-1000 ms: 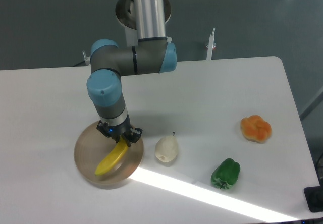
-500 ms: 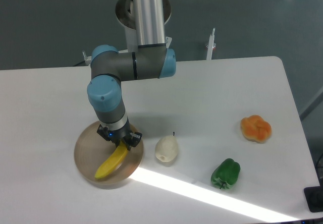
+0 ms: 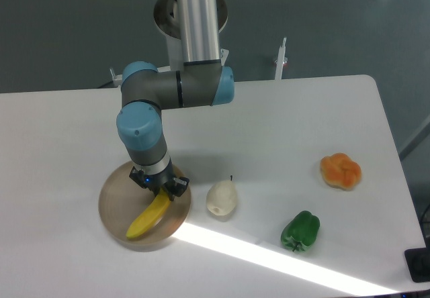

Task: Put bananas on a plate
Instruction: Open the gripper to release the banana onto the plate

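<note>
Nearest you, the plate (image 3: 114, 204) sits by the front left of the table (image 3: 282, 123), and the bananas (image 3: 149, 215), a single curved yellow fruit, lie across it with the lower tip toward the plate's front rim and the upper end up by the right rim. From this view the fruit looks to be resting on the plate rather than hanging above it, though you cannot be sure the near tip is fully down.

Just behind that, the claw (image 3: 160, 185) is closed on the upper end of the banana. So the step in hand reads as the release. Do it well by opening the claw only a little at first, so the fruit does not roll toward the right rim, where it lies close to the edge. Then lift straight up along the wrist's axis; a sideways drag could carry the banana off the plate.

Further right, a pale pear (image 3: 221, 199) stands just beside the plate, so keep your retreat away from it. The green pepper (image 3: 299, 231) and the orange fruit (image 3: 340, 171) lie well apart and pose no risk.
</note>
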Controlling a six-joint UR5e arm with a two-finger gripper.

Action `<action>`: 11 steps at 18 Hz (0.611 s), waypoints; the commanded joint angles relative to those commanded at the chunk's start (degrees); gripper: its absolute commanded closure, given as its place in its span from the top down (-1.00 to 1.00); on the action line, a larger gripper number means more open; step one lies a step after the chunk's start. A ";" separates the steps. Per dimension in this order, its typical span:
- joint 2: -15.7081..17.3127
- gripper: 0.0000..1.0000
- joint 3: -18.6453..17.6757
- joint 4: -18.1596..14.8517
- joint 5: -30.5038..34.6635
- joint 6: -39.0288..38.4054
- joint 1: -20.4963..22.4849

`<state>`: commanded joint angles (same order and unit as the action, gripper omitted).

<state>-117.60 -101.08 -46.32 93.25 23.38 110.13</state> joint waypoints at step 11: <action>-0.70 -0.39 -0.09 0.00 1.84 0.97 0.00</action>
<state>-118.30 -101.17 -46.32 95.10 24.35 110.13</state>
